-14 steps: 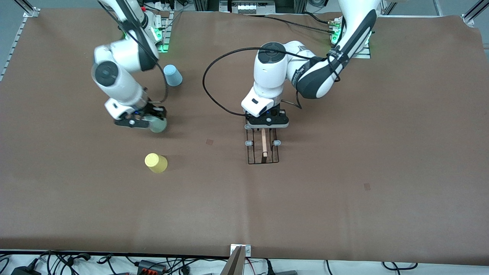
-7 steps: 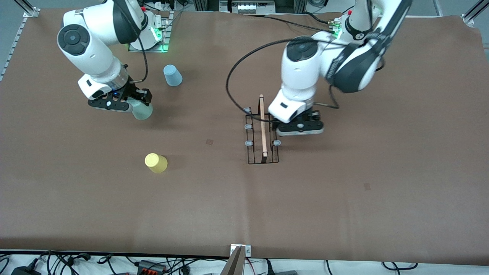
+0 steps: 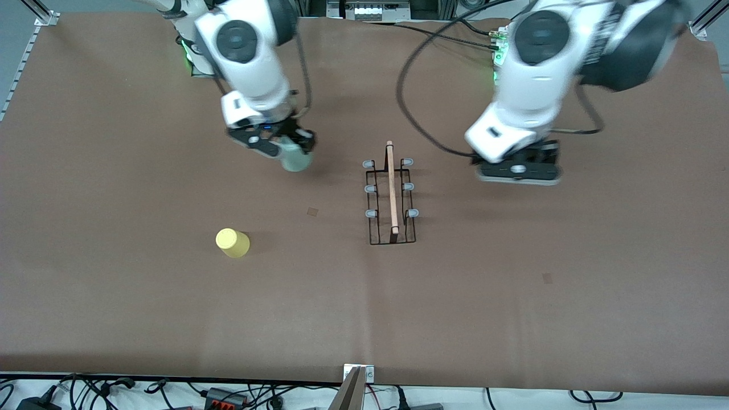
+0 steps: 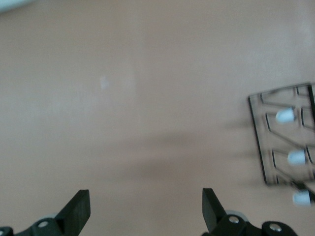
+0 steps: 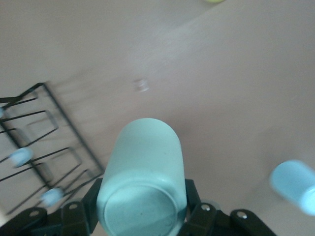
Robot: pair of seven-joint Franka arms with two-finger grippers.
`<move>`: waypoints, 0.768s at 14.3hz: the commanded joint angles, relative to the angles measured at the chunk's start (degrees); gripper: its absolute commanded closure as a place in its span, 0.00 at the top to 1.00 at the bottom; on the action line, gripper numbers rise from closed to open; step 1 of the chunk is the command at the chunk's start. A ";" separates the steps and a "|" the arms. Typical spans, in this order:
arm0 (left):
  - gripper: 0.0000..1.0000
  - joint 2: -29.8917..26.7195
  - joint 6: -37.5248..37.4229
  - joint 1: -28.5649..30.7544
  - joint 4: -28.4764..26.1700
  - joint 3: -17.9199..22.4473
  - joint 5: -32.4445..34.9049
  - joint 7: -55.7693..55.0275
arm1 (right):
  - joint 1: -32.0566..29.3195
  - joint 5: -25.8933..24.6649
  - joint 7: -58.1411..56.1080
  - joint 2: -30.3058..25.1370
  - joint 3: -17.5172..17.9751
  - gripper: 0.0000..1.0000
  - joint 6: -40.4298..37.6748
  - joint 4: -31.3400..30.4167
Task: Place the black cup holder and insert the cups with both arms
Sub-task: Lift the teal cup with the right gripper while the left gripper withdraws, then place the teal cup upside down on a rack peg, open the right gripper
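Both arms are made of bulky white rounded segments with dark grey or black parts. A round dark cap marks a joint on the right arm (image 3: 239, 40) and on the left arm (image 3: 541, 31). A black cable loops along each arm. Each wrist is a white block above a black two-finger gripper, with small silver screws. Green lights glow at both bases.

Bright, even overhead light, no glare. Soft shadows fall on the brown table (image 3: 512, 296) under both arms. Motion blur smears the left arm (image 3: 598, 40), and both wrist views run soft, the black cup holder (image 4: 288, 137) streaked.
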 commanded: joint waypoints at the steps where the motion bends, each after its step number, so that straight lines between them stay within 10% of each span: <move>1: 1.00 -1.59 -5.58 6.50 3.26 -0.70 -6.24 3.57 | 2.11 0.65 7.63 4.89 0.16 0.17 1.03 5.96; 11: 1.00 -0.98 -6.46 13.28 3.26 -0.08 -9.58 10.43 | 5.11 0.30 14.16 10.60 4.65 0.20 12.74 5.61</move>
